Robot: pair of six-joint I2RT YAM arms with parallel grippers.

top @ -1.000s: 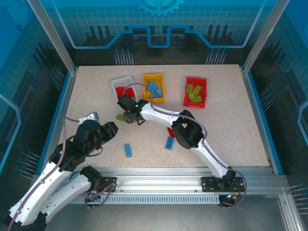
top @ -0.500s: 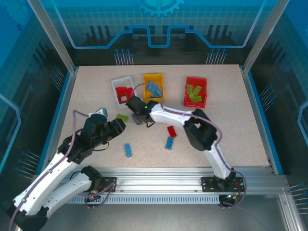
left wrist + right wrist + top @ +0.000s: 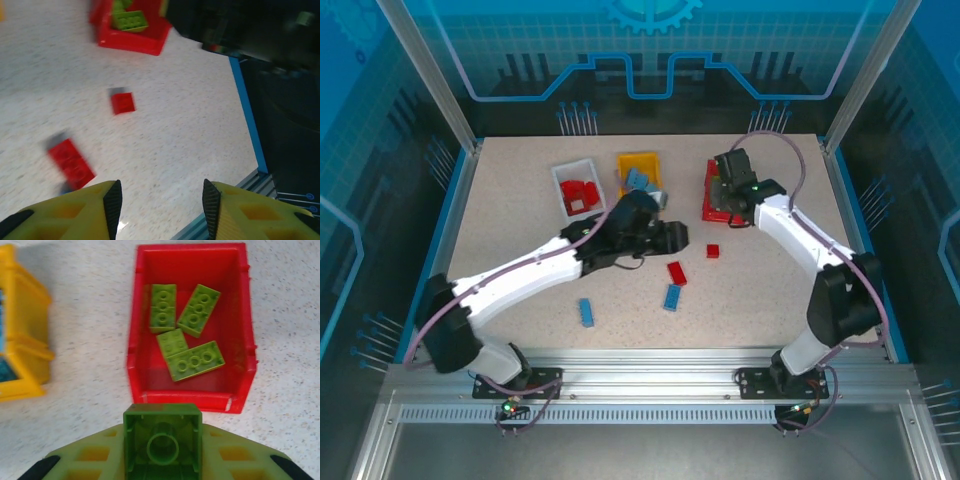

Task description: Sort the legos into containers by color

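Nearest you on the bench (image 3: pixel 520 200) lie the leftovers: a blue brick (image 3: pixel 585 312) toward the front, a second blue brick (image 3: pixel 672 296) to its right, and just beyond that a long red brick (image 3: pixel 676 273). A small red brick (image 3: pixel 122 102) sits a little farther out, alone. The left end effector (image 3: pixel 161 196) hangs over this patch with its fingers spread and nothing between them. Both red bricks lie ahead of it and to its left, so that arm is the nearer one for them.

Farther out, your right end effector (image 3: pixel 163 457) is clamped on a green brick (image 3: pixel 162 432), seen from its hollow underside. This is the relation that matters: the held brick is just short of the near wall of the red bin (image 3: pixel 187 400), and the bin lies straight ahead with its long axis running away from the fingers. You would judge that a short advance over that wall, then a release, finishes this brick. Four green bricks (image 3: pixel 195 360) already lie flat inside, with bare floor at the near and far ends, so nothing blocks the drop.

To the left stands the yellow bin (image 3: pixel 30 315), well clear of that path. Beyond the left arm, the white bin (image 3: pixel 558 185) holds red bricks.
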